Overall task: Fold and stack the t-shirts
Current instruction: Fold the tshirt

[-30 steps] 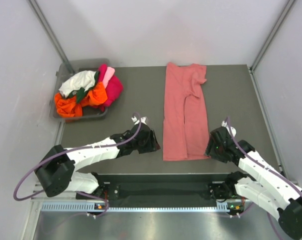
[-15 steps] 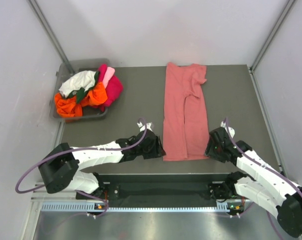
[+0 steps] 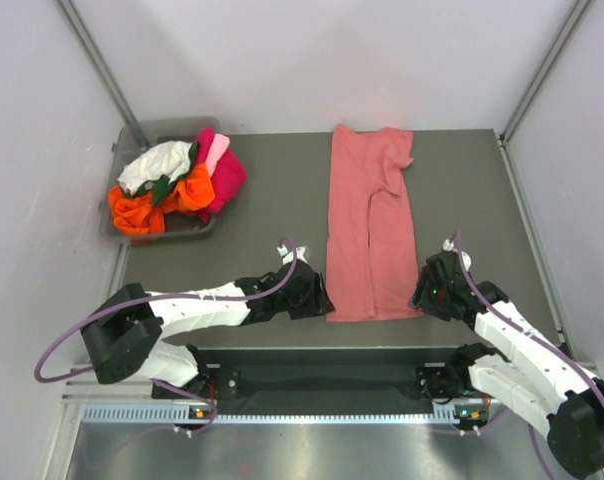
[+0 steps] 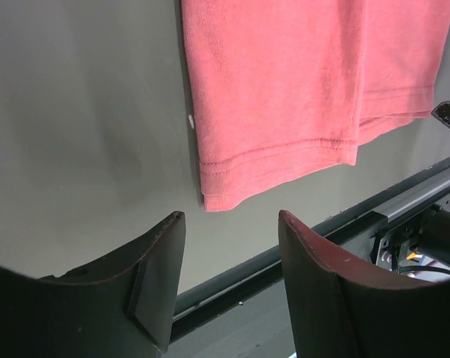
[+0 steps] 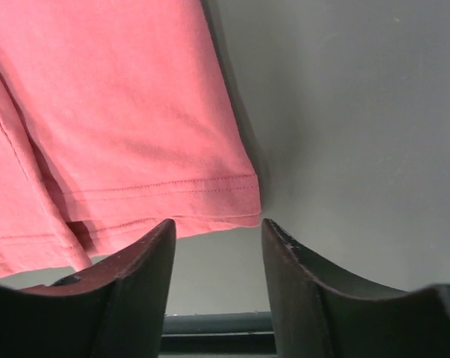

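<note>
Salmon-pink t-shirt (image 3: 370,225) lies flat on the grey desk (image 3: 472,190), folded lengthwise into a long narrow strip. Its stitched hem sits at my end, close to the desk's near edge. I have one arm at each corner of that hem. The left arm (image 3: 192,305) reaches in from the left. Its wrist view shows the left jaws standing apart with nothing between them, low over bare desk, with the hem's left corner just beyond the tips. The right arm (image 3: 512,340) mirrors it. The right jaws are also parted and empty, with the hem's right corner just ahead of the gap, and I see no contact with the cloth. There the hem shows two layers, the lower one peeking out to the left. Farther up, a short sleeve (image 3: 394,160) is folded inward over the strip. At the far left corner a grey tub (image 3: 142,132) holds a heap of t-shirts: orange (image 3: 137,210), dark green (image 3: 162,187), white (image 3: 157,160), magenta (image 3: 225,175) and light pink (image 3: 217,150).
</note>
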